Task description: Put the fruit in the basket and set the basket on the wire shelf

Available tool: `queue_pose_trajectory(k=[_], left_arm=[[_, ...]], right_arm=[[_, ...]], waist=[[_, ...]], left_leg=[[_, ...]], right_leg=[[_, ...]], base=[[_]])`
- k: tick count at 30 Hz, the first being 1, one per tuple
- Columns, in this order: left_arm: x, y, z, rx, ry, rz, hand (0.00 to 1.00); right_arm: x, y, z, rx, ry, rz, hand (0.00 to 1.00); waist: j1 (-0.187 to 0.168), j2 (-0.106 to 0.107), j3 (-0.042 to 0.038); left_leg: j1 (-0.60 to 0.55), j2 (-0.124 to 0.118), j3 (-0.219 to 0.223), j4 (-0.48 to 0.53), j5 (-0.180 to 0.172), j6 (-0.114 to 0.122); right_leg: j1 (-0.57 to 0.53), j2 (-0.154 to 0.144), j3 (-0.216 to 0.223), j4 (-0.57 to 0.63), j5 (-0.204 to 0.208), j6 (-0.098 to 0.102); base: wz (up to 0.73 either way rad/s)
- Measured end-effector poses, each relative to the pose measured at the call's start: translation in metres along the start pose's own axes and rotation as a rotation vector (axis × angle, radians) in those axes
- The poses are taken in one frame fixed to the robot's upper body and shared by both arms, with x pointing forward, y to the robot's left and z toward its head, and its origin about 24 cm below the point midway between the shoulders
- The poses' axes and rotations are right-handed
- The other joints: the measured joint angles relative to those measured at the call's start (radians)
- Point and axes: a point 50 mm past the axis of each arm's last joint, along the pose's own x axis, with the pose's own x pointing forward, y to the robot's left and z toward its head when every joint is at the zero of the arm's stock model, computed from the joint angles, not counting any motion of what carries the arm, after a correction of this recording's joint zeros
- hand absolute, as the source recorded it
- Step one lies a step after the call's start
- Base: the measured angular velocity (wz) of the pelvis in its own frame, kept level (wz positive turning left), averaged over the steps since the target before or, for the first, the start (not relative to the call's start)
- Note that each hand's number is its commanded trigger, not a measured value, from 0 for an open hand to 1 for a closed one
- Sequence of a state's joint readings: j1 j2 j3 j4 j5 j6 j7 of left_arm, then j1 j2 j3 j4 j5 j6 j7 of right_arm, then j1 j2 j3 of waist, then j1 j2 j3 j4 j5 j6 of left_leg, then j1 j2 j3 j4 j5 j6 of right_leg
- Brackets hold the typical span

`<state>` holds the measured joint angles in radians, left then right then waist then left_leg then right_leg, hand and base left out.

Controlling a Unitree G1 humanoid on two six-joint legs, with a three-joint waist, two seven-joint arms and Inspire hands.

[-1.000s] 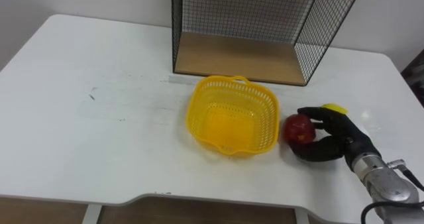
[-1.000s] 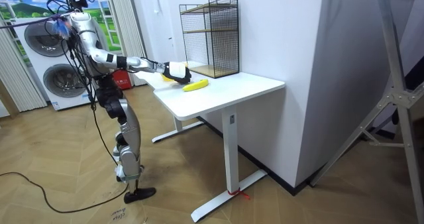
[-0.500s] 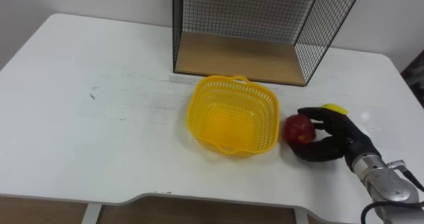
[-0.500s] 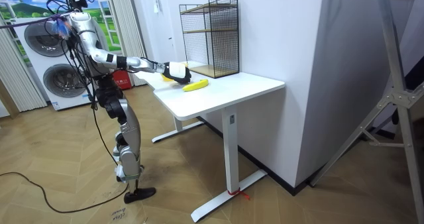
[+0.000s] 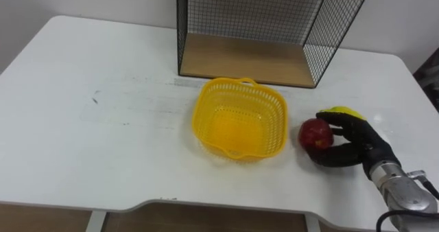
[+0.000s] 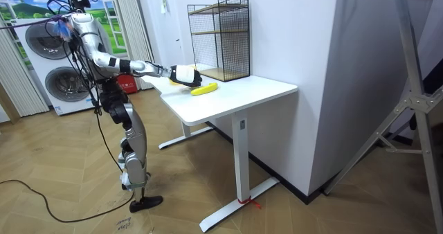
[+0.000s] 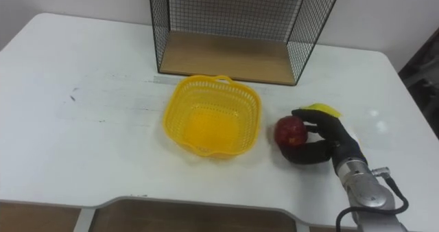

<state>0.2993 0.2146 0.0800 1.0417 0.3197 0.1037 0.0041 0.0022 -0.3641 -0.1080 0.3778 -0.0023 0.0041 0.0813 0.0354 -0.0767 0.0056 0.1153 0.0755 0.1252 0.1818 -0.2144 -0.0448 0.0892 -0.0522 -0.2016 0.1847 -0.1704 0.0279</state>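
Right hand (image 5: pixel 351 146) curled round the red apple (image 5: pixel 315 134) beside the empty yellow basket (image 5: pixel 204 119) — fruit-loading step, seemingly; next, lift it over the rim

Stood upright in the room view, right arm stretched forward from the shoulder, sloping slightly down. Held the silver wrist (image 5: pixel 399 189) angled up and leftward from the lower right of the eye views. Had the dark right hand (image 5: pixel 358 147) turned on its side, fingers (image 5: pixel 346 127) curled over the apple's (image 5: pixel 315 134) top, thumb (image 5: pixel 332 156) hooked under its near side.
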Motion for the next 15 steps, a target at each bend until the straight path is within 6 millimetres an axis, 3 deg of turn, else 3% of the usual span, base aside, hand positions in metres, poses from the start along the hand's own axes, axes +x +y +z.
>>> queue_pose_trajectory(k=[6,15], left_arm=[[0.0,0.002,-0.001,-0.025,0.004,-0.004,0.0],[0.0,0.002,-0.001,-0.033,0.003,-0.002,0.0]], right_arm=[[-0.002,-0.019,0.014,0.02,-0.064,-0.126,1.0],[-0.008,-0.022,0.055,0.012,-0.244,-0.178,1.0]], waist=[[-0.01,0.01,-0.0031],[-0.005,0.007,-0.0037]], left_leg=[[0.003,0.0,0.009,-0.002,0.0,0.0],[0.017,0.0,0.012,-0.012,0.0,0.0]], right_leg=[[-0.002,0.001,0.007,0.002,0.0,0.0],[-0.002,0.002,0.009,0.002,0.0,0.0]], base=[[-0.05],[-0.01]])
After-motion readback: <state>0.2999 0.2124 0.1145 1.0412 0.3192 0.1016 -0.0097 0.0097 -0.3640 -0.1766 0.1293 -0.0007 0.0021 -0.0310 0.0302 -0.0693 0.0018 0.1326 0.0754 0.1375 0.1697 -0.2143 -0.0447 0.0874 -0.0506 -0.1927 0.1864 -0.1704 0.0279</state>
